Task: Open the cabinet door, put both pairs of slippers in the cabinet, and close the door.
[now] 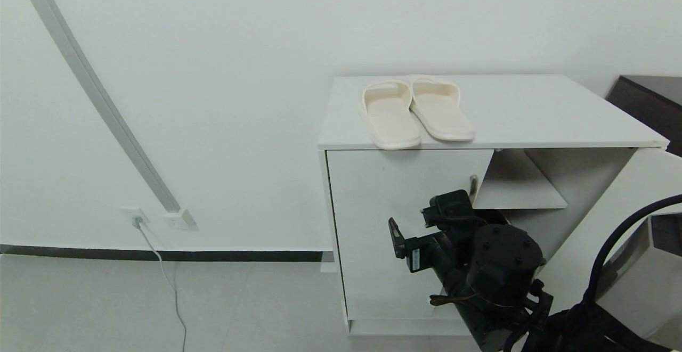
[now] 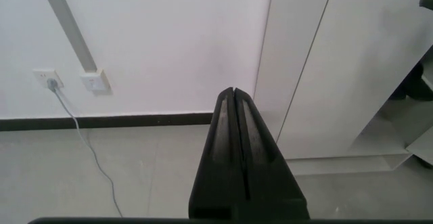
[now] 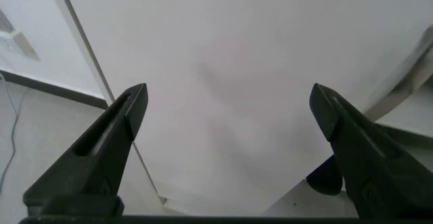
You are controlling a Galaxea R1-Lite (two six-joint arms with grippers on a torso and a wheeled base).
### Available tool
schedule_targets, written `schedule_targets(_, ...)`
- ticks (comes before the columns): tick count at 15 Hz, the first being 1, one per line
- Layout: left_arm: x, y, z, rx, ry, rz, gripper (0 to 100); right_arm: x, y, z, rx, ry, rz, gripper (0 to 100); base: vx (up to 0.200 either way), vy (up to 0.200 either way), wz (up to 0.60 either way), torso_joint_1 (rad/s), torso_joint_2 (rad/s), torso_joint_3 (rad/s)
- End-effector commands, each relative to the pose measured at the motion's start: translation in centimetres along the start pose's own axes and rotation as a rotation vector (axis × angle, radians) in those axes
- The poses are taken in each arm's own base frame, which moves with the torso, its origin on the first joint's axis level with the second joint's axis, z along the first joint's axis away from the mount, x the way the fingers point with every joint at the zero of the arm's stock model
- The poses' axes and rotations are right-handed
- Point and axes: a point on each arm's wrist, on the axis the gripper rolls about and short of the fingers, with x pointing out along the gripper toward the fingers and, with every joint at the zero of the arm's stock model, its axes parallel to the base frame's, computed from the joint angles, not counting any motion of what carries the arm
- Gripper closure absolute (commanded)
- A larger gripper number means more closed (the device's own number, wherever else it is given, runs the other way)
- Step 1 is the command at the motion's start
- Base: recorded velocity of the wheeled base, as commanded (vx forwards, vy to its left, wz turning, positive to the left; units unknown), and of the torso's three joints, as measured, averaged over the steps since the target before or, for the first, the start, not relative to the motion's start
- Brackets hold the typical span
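Observation:
A pair of cream slippers (image 1: 415, 109) lies side by side on top of the white cabinet (image 1: 533, 107), near its front left edge. The cabinet's right door (image 1: 602, 224) stands swung open, showing a shelf (image 1: 519, 187); the left door (image 1: 383, 208) is closed. My right gripper (image 1: 413, 227) hangs open and empty in front of the closed left door (image 3: 230, 102), its fingers (image 3: 108, 143) spread wide. A dark shape (image 3: 328, 176) sits low in the open compartment, half hidden by my arm. My left gripper (image 2: 233, 94) is shut and empty, low, left of the cabinet side (image 2: 291, 61).
A wall socket (image 1: 137, 218) with a grey cord trailing onto the floor is left of the cabinet, below a slanted cable duct (image 1: 96, 91). Dark furniture (image 1: 647, 101) stands at the right behind the open door. Bare floor lies left of the cabinet.

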Motion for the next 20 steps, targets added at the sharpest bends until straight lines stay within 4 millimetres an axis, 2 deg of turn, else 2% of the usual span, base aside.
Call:
schedule_targets(1,0.01,0.0,-0.01,0.0,0.002,0.0,100,-0.03,0.0,0.1,0.002,-0.003,0.001,0,0.0,0.0,0.0,0.183,-0.51,-0.295)
schedule_targets(14,0.01,0.0,-0.01,0.0,0.002,0.0,100,-0.14,-0.06,-0.16,-0.003,0.003,0.002,0,0.0,0.0,0.0,0.238,-0.56,-0.322)
schedule_targets(20,0.01,0.0,-0.01,0.0,0.002,0.0,100,0.16,-0.53,-0.33,-0.011,0.005,0.006,0,0.0,0.0,0.0,0.135,-0.29,-0.163)
